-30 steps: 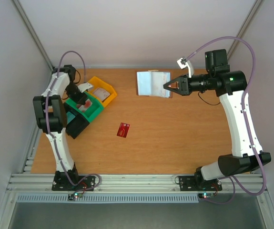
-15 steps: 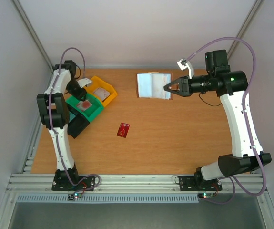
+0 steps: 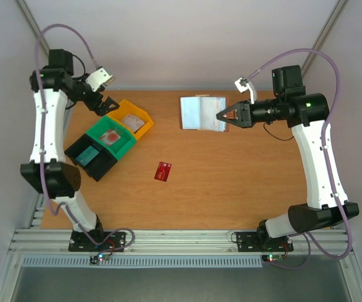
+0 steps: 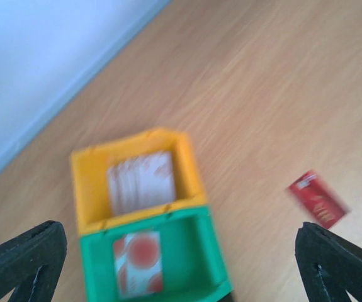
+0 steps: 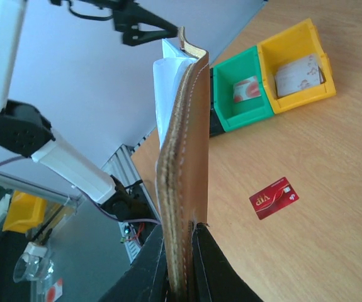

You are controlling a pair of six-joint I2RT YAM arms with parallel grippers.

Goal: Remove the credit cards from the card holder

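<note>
The right gripper [image 3: 220, 115] clamps the one card holder [image 3: 201, 112]; the left gripper [image 3: 104, 106] gapes empty near three bins [image 3: 130, 144] (yellow, green, black). One red credit card [image 3: 163, 171] lies on the table [image 3: 231, 182].

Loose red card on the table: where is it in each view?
Top external: red card centre-left, nearer the arm bases than the yellow bin.
Left wrist: red card at the right edge, right of the yellow bin.
Right wrist: red card lower right, beside the card holder.
Shared landmark: yellow bin.
</note>
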